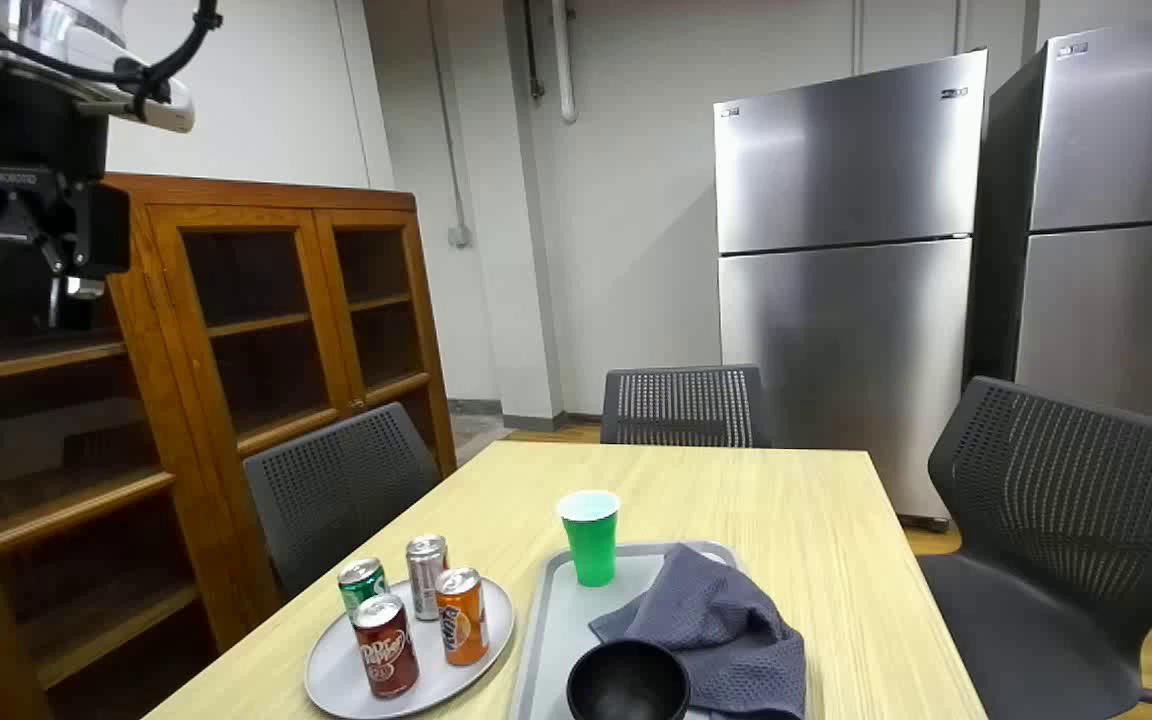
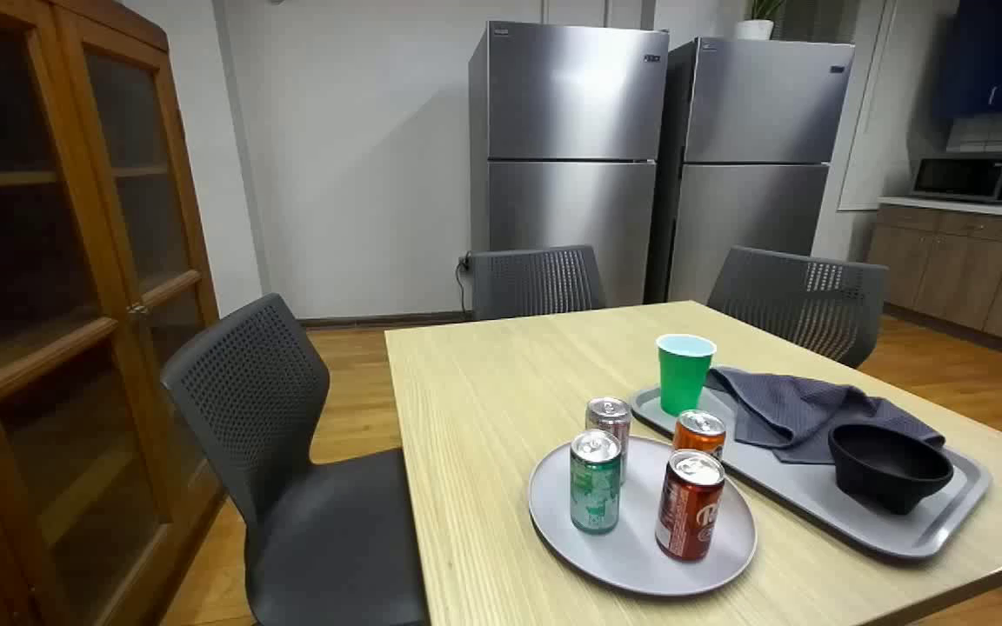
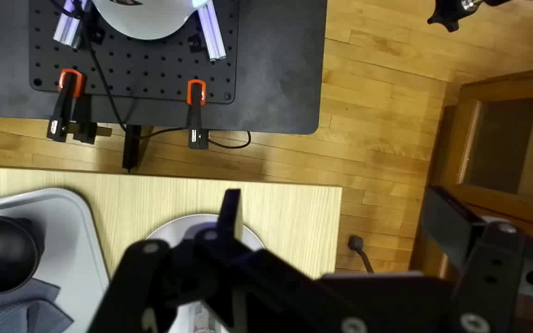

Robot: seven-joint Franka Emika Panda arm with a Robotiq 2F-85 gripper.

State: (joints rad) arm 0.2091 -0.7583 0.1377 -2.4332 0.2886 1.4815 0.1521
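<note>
My gripper [image 1: 24, 290] hangs high at the left in an exterior view, fingers spread and nothing between them. In the wrist view the gripper [image 3: 340, 222] stands wide, above the table corner and floor. Below it, partly hidden by the fingers, is a round grey plate [image 2: 623, 556]. That plate holds a dark red can [image 2: 690, 509], a green can [image 2: 595, 487], an orange can [image 1: 462, 620] and a silver can [image 1: 426, 575], all upright. Beside it a grey tray [image 1: 548, 620] carries an upright green cup [image 1: 592, 545], a crumpled dark cloth [image 1: 716, 620] and a black bowl [image 2: 888, 469].
A wooden cabinet [image 1: 236, 330] with glass doors stands close to the gripper's side. Dark chairs [image 2: 249, 417] surround the light wooden table [image 2: 484, 417]. Two steel refrigerators [image 1: 846, 260] are behind. The black robot stand [image 3: 275, 69] has orange-tipped clamps [image 3: 196, 106] at its edge.
</note>
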